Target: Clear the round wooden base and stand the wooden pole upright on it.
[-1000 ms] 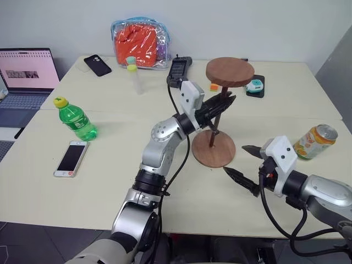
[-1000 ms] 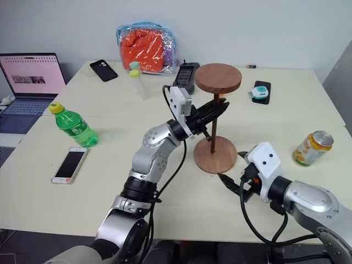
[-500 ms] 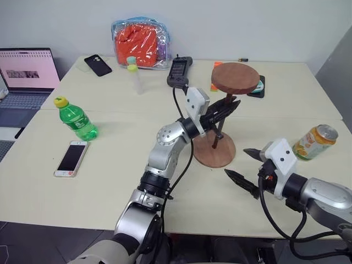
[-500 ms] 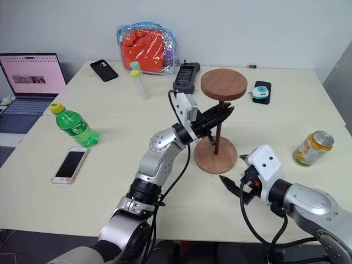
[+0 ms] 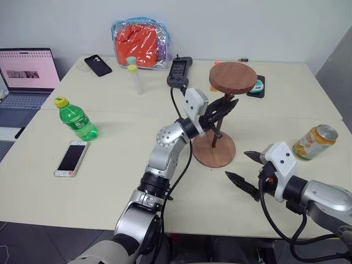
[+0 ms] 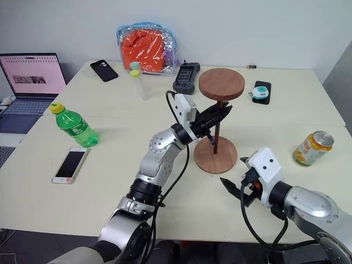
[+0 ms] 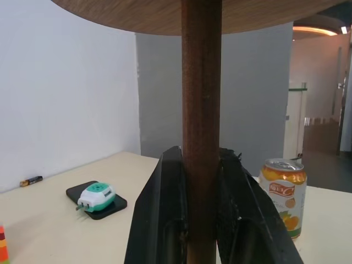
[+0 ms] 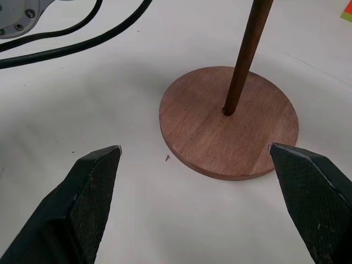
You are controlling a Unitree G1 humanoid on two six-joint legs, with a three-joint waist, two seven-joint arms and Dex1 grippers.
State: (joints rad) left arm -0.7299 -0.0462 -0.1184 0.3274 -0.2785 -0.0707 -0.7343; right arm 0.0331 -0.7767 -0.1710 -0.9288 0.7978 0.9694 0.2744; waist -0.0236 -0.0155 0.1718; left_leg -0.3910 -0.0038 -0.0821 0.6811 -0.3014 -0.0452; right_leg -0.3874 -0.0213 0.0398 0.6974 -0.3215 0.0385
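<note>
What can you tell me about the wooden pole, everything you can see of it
The wooden pole is a thin, dark-brown rod with a round brown disc fixed at its upper end. It stands nearly upright, its lower end at the centre of the round wooden base on the table. The left gripper is shut on the rod about midway up, one black finger on each side. Nothing else touches it.

Left wrist view — wooden pole (image 7: 201, 110) cut off below, its top disc's rim cropped above.
</note>
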